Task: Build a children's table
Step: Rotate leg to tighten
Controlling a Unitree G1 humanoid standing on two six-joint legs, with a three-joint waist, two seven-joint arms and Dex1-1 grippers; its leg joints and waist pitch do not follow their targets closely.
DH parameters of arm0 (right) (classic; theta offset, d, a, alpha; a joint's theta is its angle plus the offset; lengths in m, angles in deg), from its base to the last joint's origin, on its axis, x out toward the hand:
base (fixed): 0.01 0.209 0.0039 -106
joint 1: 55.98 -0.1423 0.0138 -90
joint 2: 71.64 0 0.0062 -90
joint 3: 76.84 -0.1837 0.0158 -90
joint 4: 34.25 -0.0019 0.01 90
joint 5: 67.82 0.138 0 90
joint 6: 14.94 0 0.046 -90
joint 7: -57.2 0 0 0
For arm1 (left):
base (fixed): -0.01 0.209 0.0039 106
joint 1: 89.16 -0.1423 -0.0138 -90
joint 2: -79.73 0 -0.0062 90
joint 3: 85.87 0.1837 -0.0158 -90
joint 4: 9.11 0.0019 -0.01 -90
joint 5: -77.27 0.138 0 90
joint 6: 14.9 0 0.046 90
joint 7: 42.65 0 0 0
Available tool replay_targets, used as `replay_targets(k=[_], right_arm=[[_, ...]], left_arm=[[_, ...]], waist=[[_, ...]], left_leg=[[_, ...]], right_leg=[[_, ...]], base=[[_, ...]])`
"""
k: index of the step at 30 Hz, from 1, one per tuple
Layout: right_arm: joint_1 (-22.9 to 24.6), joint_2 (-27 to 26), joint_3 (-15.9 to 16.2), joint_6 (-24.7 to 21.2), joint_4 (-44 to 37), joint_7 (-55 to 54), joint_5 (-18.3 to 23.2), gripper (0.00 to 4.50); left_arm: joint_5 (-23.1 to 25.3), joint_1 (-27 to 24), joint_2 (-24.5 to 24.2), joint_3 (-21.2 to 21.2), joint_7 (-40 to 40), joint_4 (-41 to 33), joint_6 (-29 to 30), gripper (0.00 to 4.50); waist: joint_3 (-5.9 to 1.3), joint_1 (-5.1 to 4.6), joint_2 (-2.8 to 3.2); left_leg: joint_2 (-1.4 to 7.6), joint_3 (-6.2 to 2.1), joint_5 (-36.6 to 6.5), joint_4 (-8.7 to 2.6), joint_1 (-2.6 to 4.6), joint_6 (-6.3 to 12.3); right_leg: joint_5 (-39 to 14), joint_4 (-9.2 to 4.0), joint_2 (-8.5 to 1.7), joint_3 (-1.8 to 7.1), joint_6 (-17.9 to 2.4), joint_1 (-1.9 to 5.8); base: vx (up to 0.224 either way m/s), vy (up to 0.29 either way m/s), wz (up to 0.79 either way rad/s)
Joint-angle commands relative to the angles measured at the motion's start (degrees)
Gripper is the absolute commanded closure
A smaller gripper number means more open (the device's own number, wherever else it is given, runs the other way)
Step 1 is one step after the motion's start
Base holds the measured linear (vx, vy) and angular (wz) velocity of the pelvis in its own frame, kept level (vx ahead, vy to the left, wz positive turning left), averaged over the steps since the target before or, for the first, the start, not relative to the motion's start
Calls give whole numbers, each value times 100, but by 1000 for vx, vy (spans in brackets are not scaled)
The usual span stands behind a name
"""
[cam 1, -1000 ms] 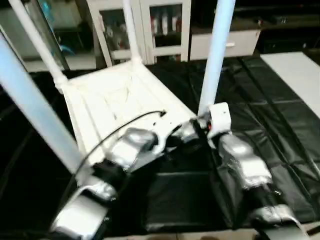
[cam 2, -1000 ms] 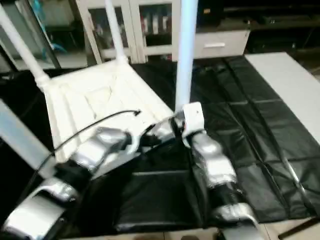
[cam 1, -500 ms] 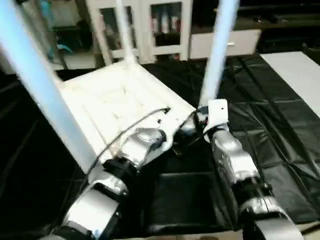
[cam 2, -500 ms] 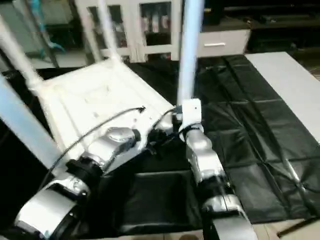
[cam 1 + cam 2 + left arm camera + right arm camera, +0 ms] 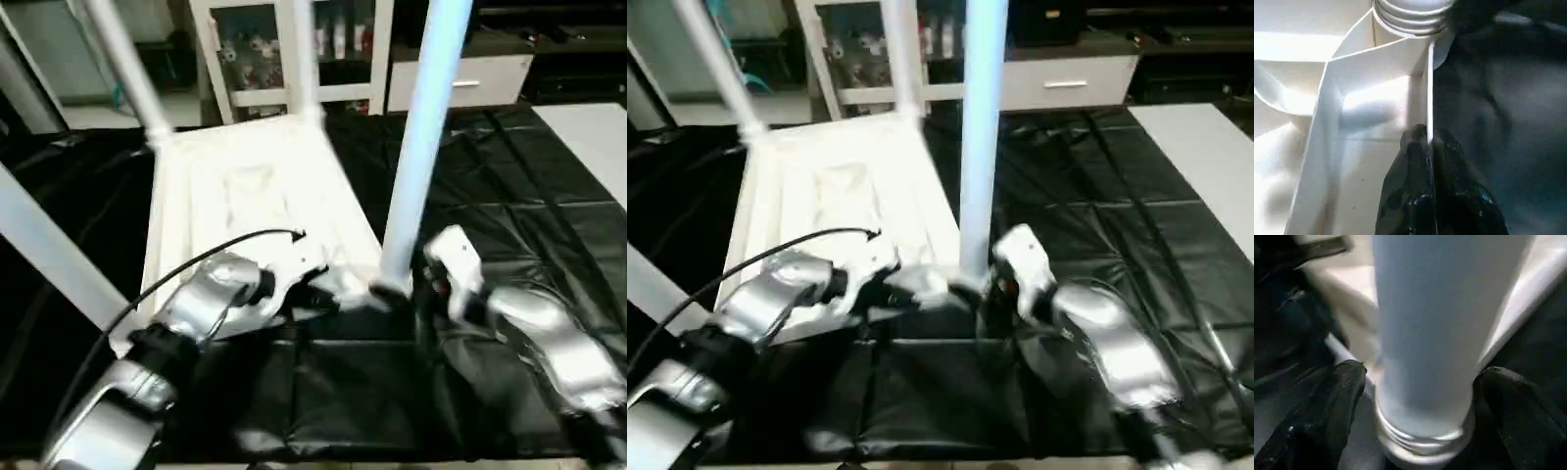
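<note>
The children's table lies upside down on the black cover, its ribbed white tabletop (image 5: 245, 186) facing up. Two legs (image 5: 122, 64) (image 5: 302, 59) stand in the far corner sockets and one (image 5: 49, 255) at the near left. The near-right leg (image 5: 421, 147) stands upright in its socket, its ringed base (image 5: 1425, 440) showing. My left gripper (image 5: 1427, 134) is shut on the tabletop's thin near rim (image 5: 1429, 88), close to that socket. My right gripper (image 5: 1425, 379) is open, one black finger (image 5: 1342, 391) on each side of the leg's base, just off it.
The black-covered work surface (image 5: 509, 186) stretches to the right and front of the tabletop. A white glass-door cabinet (image 5: 250, 54) and a white drawer unit (image 5: 490, 83) stand behind. A white board (image 5: 593, 132) lies at the far right.
My right gripper's fingers have spread away from the near-right leg and the right forearm has swung out to the right. The left gripper keeps its pinch on the rim. The camera has shifted.
</note>
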Motion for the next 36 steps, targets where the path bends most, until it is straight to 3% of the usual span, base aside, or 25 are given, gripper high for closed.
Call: replay_targets(k=[1, 7, 11, 12, 16, 17, 27, 36], right_arm=[[97, 289, 93, -226, -389, 506, 208, 36], [198, 417, 109, -449, -494, 724, 255, 36], [123, 277, 68, -461, -389, 606, 252, 36], [113, 270, 59, -480, -390, 605, 277, 61], [55, 155, 10, -490, -329, 535, 287, 75], [45, 139, 21, -476, -307, 527, 273, 99], [32, 76, 49, -442, -242, 544, 191, 174], [57, 41, 37, -435, -226, 615, 222, 178]], left_arm=[[-95, -28, -114, 161, -458, -320, 194, 450], [-144, -71, -204, 195, -534, -508, 293, 450], [-134, -104, -224, 184, -591, -613, 375, 450], [-131, -112, -226, 183, -599, -641, 401, 450], [-122, -119, -216, 196, -580, -673, 448, 450], [-122, -120, -215, 201, -582, -676, 453, 450], [-105, -131, -230, 205, -596, -722, 504, 450], [-84, -157, -242, 220, -595, -740, 545, 450]], waist=[[-311, 17, -106], [-305, 40, -129], [-321, 41, -121], [-327, 46, -124], [-325, 57, -121], [-329, 63, -120], [-331, 88, -117], [-346, 91, -121]], left_leg=[[476, -241, -1462, -528, 196, 414], [457, -245, -1512, -516, 182, 342], [453, -244, -1356, -509, 186, 360], [450, -241, -1273, -499, 185, 396], [444, -236, -1189, -488, 179, 454], [448, -238, -1190, -489, 185, 445], [443, -235, -1175, -486, 187, 414], [438, -234, -1026, -459, 185, 489]], right_leg=[[-831, -371, -371, 250, -1383, 189], [-1139, -398, -383, 250, -1337, 170], [-923, -377, -370, 244, -1359, 167], [-816, -370, -368, 244, -1373, 173], [-782, -363, -374, 238, -1396, 177], [-797, -364, -372, 238, -1389, 177], [-767, -356, -367, 236, -1376, 181], [-666, -339, -365, 233, -1401, 191]], base=[[0, 0, 0], [0, 0, 0], [0, 0, 0], [0, 0, 0], [0, 0, 0], [0, 0, 0], [0, 0, 0], [0, 0, 0]])
